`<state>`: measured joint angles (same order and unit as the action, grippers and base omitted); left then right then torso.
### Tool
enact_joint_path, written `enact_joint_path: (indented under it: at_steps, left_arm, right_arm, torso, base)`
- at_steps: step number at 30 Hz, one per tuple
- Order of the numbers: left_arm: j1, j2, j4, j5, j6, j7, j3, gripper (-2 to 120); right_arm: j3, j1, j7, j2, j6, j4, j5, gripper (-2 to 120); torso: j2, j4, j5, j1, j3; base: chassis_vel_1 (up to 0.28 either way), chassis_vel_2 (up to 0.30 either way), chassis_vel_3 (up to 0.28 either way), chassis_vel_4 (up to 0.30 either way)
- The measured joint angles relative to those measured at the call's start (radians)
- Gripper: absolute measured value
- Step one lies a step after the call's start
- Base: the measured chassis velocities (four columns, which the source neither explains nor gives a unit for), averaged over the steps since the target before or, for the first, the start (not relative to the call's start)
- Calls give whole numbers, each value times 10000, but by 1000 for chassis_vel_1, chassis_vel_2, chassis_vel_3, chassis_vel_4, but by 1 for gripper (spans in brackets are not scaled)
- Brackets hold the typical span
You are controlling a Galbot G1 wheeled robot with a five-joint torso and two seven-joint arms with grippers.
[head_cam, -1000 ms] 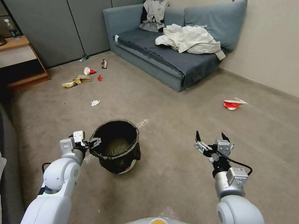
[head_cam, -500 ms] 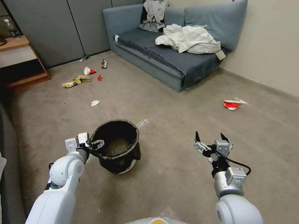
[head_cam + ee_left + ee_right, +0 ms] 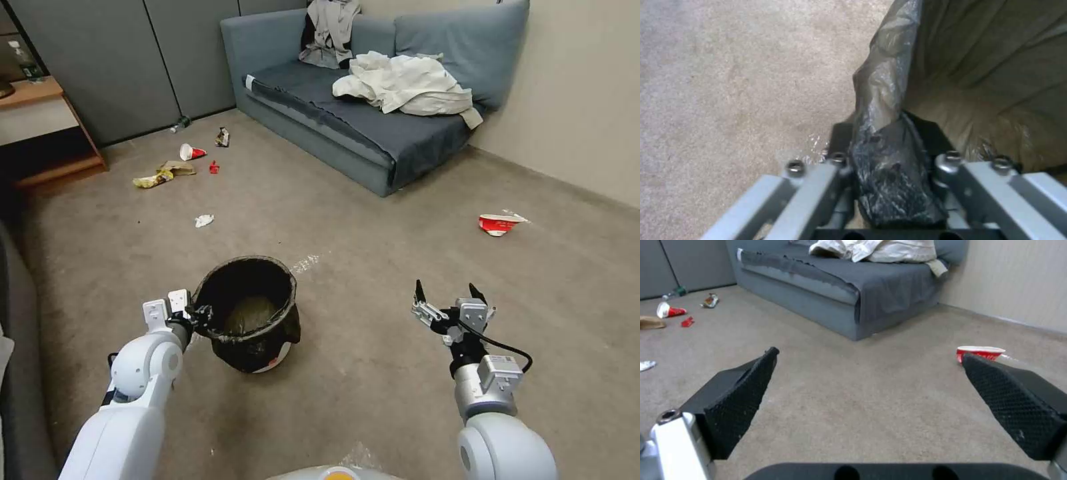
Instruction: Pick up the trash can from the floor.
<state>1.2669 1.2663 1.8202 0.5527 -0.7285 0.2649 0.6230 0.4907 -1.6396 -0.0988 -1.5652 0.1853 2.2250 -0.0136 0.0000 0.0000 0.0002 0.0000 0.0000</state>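
Note:
The trash can [image 3: 257, 350], a small round bin with a crinkled black bag folded over its rim, sits on the beige carpet floor [image 3: 387, 227] just ahead of me. My left gripper [image 3: 201, 313] is at the can's left rim and shut on it. In the left wrist view the bagged rim [image 3: 882, 100] runs between the two dark fingers [image 3: 931, 133], one outside and one inside the can. My right gripper [image 3: 448, 300] hovers open to the right of the can, well apart from it, its black pads [image 3: 740, 403] spread wide over bare carpet.
A blue-grey sofa [image 3: 373, 127] with heaped clothes stands ahead by the right wall. A crushed red-and-white cup [image 3: 499, 224] lies right of centre. Scattered litter [image 3: 190, 160] lies far left near grey cabinets. A wooden shelf [image 3: 40, 127] stands at the far left.
My left gripper lowered at the can's left rim and its fingers closed on the bagged edge. The right arm barely shifted.

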Motion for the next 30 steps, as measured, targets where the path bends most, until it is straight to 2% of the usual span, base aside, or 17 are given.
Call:
enact_joint_path:
  at_steps: [1,4,6,8,9,10,13,14,17,18,20,22,25,26,30]
  left_arm:
    - [0,0,0,0,0,0,0,17]
    - [2,18,-17,0,96,-7,-10,6]
    - [9,20,-21,1,179,-10,-13,5]
    - [26,22,-27,-18,419,-11,-36,5]
    - [63,23,-30,-142,829,-20,-89,5]
    - [63,23,-30,-142,829,-20,-89,5]
    - [171,-11,57,-494,1580,-75,-178,5]
    - [171,-11,57,-494,1580,-75,-178,5]
    - [485,-77,455,-681,2383,-452,-229,3]
    - [485,-77,455,-681,2383,-452,-229,3]
    - [986,-243,1034,-652,3007,-928,-209,3]
    - [1088,-278,1153,-620,3063,-1005,-198,3]
    - [1644,-399,1871,-386,3231,-1289,-41,3]
    - [1644,-399,1871,-386,3231,-1289,-41,3]
    - [2132,-354,2730,-63,3363,-1389,-1,3]
  right_arm:
    - [0,0,0,0,0,0,0,100]
    - [4,0,-2,6,2,1,-3,100]
    - [5,0,-3,6,2,5,-4,100]
    - [6,0,-6,8,4,15,-6,100]
    - [7,0,-10,8,5,35,-8,100]
    - [7,0,-10,8,5,35,-8,100]
    - [9,0,-12,10,6,55,-12,100]
    - [9,0,-12,10,6,55,-12,100]
    - [5,1,-18,6,6,87,-19,100]
    - [5,1,-18,6,6,87,-19,100]
    - [2,0,-27,2,6,140,-24,100]
    - [3,0,-30,2,6,147,-25,100]
    - [16,0,-43,-7,6,158,-26,100]
    - [16,0,-43,-7,6,158,-26,100]
    - [14,21,-56,-38,6,158,-29,100]
  torso:
    - [0,0,0,0,0]
    - [0,-2,-3,-1,0]
    - [0,-2,-4,0,0]
    - [0,-2,-4,0,0]
    - [0,-1,-6,0,0]
    - [0,-1,-6,0,0]
    - [0,0,-3,0,1]
    - [0,0,-3,0,1]
    - [0,1,-4,1,0]
    - [0,1,-4,1,0]
    - [0,0,-3,0,0]
    - [0,0,-3,1,1]
    - [0,1,0,0,0]
    - [0,1,0,0,0]
    - [0,0,-1,0,0]
  base:
    - [0,0,0,0]
    - [0,0,0,0]
    - [0,0,0,0]
    - [0,0,0,0]
    - [0,0,0,0]
    - [0,0,0,0]
    - [0,0,0,0]
    - [0,0,0,0]
    - [0,0,0,0]
    - [0,0,0,0]
    - [0,0,0,0]
    - [0,0,0,0]
    - [0,0,0,0]
    - [0,0,0,0]
    - [0,0,0,0]
